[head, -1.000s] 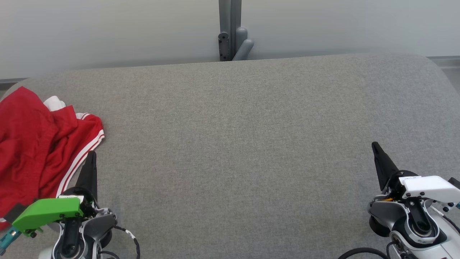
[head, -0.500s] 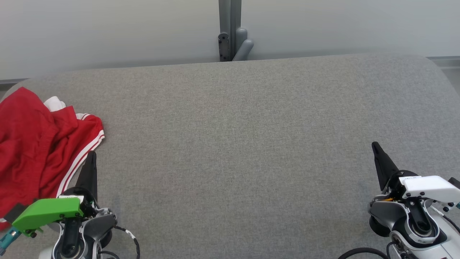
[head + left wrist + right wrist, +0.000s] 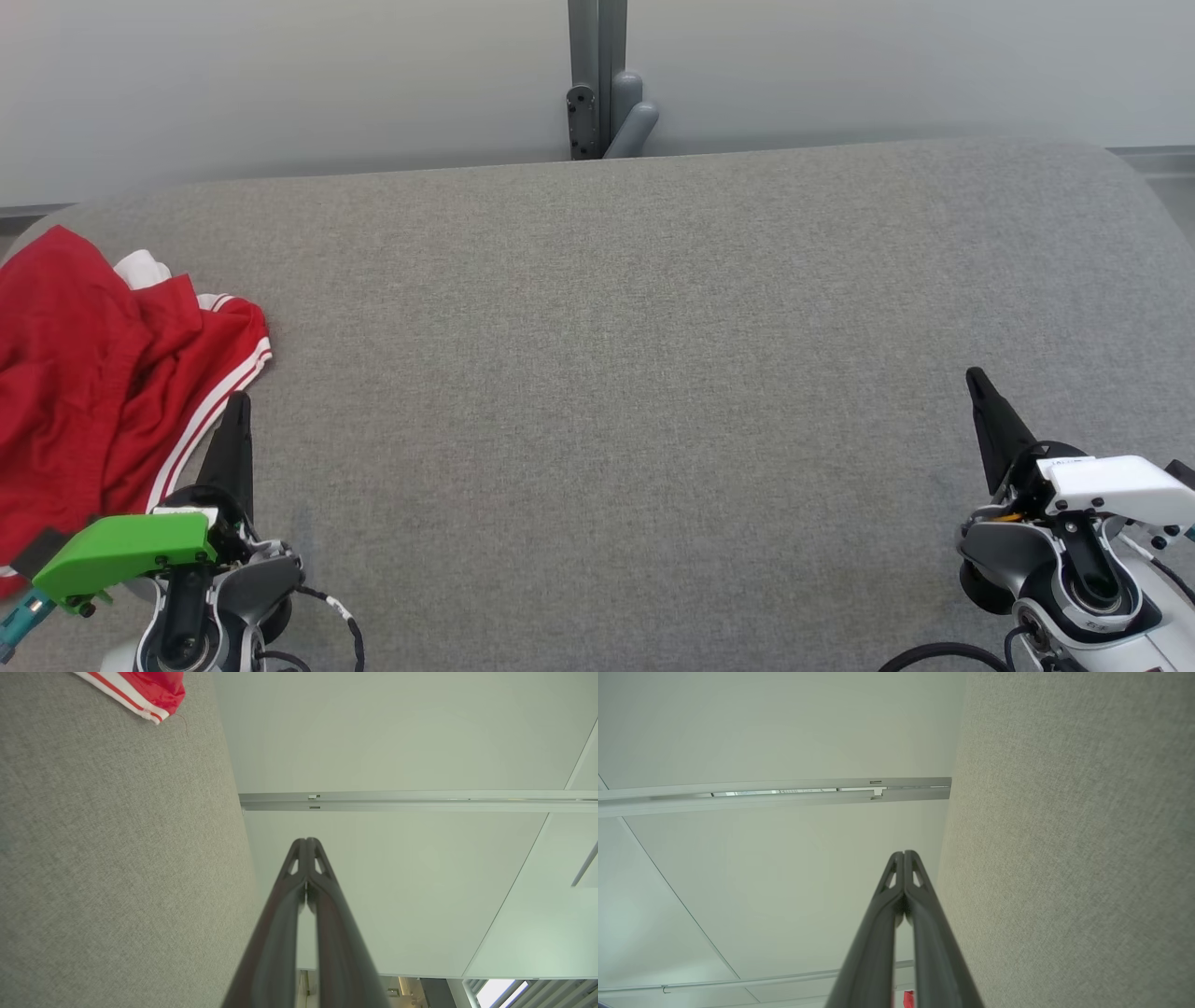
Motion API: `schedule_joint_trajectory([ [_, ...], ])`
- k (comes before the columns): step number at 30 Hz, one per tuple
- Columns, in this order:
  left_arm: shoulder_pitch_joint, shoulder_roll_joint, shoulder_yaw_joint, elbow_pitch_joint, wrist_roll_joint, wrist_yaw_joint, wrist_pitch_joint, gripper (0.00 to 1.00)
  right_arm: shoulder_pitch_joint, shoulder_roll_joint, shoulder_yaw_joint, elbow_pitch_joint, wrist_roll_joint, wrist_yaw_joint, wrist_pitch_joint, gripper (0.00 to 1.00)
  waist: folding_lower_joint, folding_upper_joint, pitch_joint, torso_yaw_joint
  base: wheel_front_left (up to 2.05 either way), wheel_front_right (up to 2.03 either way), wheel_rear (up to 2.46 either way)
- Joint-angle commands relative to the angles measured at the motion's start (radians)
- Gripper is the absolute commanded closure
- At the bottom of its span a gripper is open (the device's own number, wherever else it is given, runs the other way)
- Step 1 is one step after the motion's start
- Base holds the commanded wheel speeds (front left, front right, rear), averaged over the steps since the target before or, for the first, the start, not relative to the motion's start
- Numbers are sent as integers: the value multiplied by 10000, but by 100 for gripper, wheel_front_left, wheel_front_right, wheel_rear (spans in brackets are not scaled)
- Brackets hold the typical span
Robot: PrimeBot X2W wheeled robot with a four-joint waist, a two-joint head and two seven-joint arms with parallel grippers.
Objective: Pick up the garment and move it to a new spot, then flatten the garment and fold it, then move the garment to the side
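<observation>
Both fully closed, empty: left end effector point(image 3: 242, 399), right end effector point(image 3: 974, 375).

- Left gripper point(image 3: 306, 842) rises from six o'clock, jaws pressed together.
- Red garment point(image 3: 156, 688), white-striped at its hem, lies at eleven o'clock on grey upholstery point(image 3: 107, 858).
- Metal rail point(image 3: 420, 801) runs toward three o'clock.

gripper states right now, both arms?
Left gripper: closed, holding nothing.
Right gripper: closed, holding nothing.

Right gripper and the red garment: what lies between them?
In the head view, bare grey surface runs from the right gripper almost to the garment; the left gripper stands beside its striped edge.
</observation>
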Motion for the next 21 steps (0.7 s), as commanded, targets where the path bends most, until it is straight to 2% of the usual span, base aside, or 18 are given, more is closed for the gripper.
schedule_joint_trajectory([
  [1, -134, 2, 10, -15, 76, 12, 29, 100, -80, -28, 5, -35, 18, 4, -32, 100, 0, 3, 0, 0, 0, 0, 0],
  [21, -134, 1, 11, -15, 78, 12, 31, 100, -79, -29, 5, -37, 20, 4, -33, 100, 0, 3, 0, 0, 0, 0, 0],
])
